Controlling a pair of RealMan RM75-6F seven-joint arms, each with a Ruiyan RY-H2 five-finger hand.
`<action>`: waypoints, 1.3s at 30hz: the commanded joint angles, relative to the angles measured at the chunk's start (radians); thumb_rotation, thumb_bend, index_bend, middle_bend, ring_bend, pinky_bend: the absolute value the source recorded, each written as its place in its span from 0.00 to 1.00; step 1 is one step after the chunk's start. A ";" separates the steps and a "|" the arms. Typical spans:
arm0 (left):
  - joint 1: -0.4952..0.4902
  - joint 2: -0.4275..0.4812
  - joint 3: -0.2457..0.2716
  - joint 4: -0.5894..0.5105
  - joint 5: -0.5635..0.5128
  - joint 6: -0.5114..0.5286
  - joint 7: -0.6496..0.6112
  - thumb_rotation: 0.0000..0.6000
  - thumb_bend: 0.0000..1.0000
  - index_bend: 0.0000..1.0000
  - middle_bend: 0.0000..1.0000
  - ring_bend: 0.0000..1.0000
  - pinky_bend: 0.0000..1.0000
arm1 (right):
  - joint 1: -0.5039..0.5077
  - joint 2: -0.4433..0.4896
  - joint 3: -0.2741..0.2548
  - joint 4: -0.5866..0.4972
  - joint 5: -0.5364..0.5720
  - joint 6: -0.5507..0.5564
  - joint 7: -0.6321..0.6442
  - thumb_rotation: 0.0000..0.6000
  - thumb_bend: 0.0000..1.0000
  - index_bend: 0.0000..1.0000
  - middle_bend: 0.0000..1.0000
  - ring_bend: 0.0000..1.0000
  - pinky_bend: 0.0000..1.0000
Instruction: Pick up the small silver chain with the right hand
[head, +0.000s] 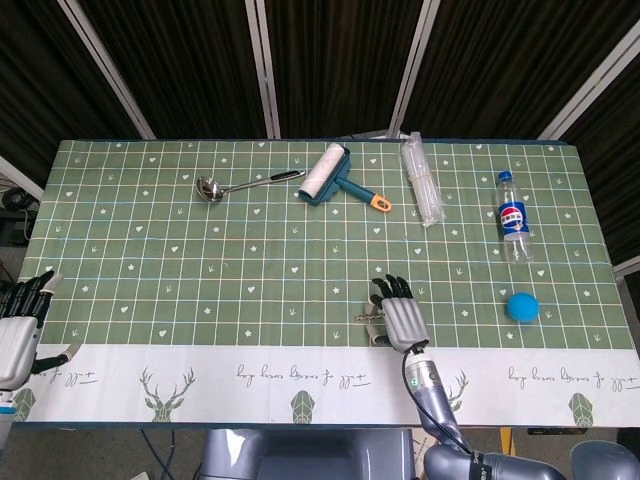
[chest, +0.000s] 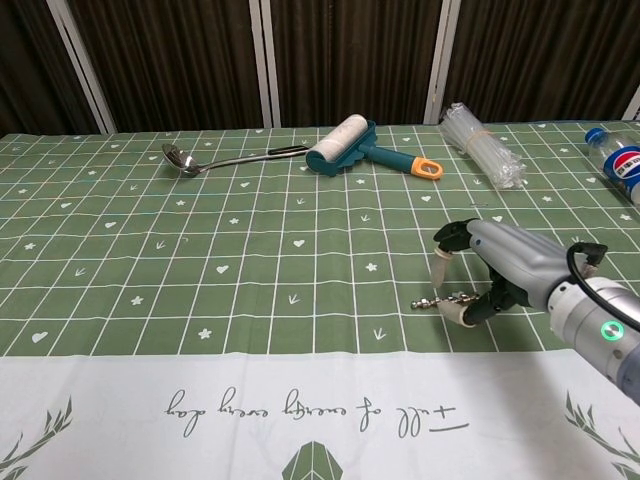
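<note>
A: Describe the work surface and surroundings.

B: The table (head: 130, 250) carries a green cloth with a white grid and small hearts, plus a white band along the near edge printed with deer and script. Dark curtains (head: 330, 60) with pale vertical strips hang behind it.

A: Largest items first?

B: Lint roller (head: 330, 175), bundle of clear straws (head: 422, 180), ladle (head: 240, 185) and bottle (head: 513, 217) lie along the far side; a blue ball (head: 521, 306) sits near the right edge.

A: And the working item?

B: The drill bit (chest: 440, 299) is small, metallic, with a twisted flute. It lies flat on the cloth near the white band, right of centre.

A: Hand states?

B: The right hand (chest: 485, 268) arches over the bit's right end, fingers parted around it, thumb (chest: 458, 313) at the near side. Contact cannot be confirmed. The left hand (head: 18, 335) rests at the left table edge, holding nothing, fingers loosely extended.
</note>
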 joint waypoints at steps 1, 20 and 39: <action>0.000 0.000 0.000 -0.001 -0.001 0.000 0.000 1.00 0.15 0.00 0.00 0.00 0.00 | 0.005 -0.010 0.004 0.010 0.006 -0.004 0.000 1.00 0.28 0.46 0.12 0.00 0.02; -0.001 0.000 -0.003 -0.007 -0.011 -0.004 -0.003 1.00 0.15 0.00 0.00 0.00 0.00 | 0.032 -0.068 0.017 0.080 0.031 -0.025 0.011 1.00 0.30 0.48 0.13 0.00 0.02; -0.002 0.000 -0.003 -0.010 -0.012 -0.006 -0.007 1.00 0.15 0.00 0.00 0.00 0.00 | 0.037 -0.091 0.013 0.121 0.045 -0.039 0.015 1.00 0.33 0.51 0.15 0.00 0.02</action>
